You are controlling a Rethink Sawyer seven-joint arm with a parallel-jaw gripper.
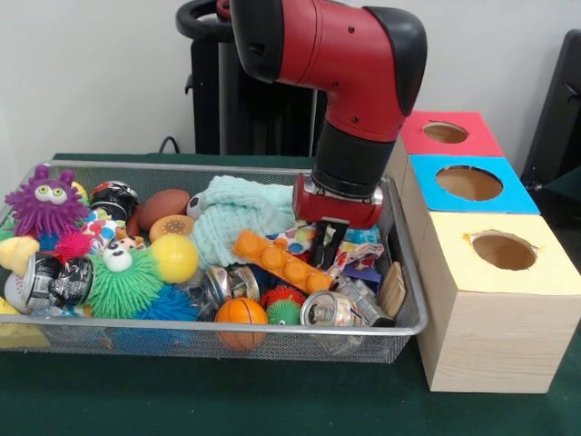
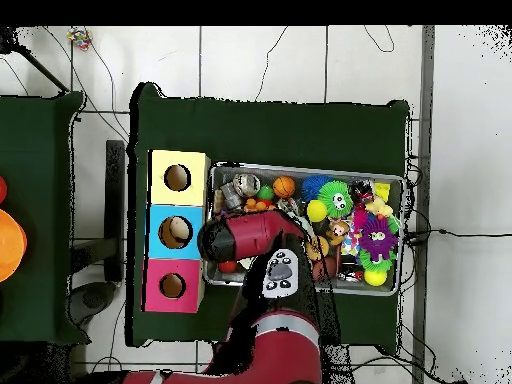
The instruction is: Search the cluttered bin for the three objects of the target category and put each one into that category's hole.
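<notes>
Now my gripper dips, jaws closed, over the dotted cloth beneath; the orange tray just beside could snag if I close off-centre.

Polka-dot cloth mostly behind tool

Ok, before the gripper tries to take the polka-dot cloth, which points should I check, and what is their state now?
1. Gripper is above the polka-dot cloth: ok.
2. Fingers open: not ok.
3. Cloth free to lift: not ok, the orange block lies across it.
4. Cloth already gripped: cannot tell.
5. Yellow box's hole unobstructed: ok.
6. Other cloths located: the mint cloth shows in the bin; a third, cannot tell.
</notes>
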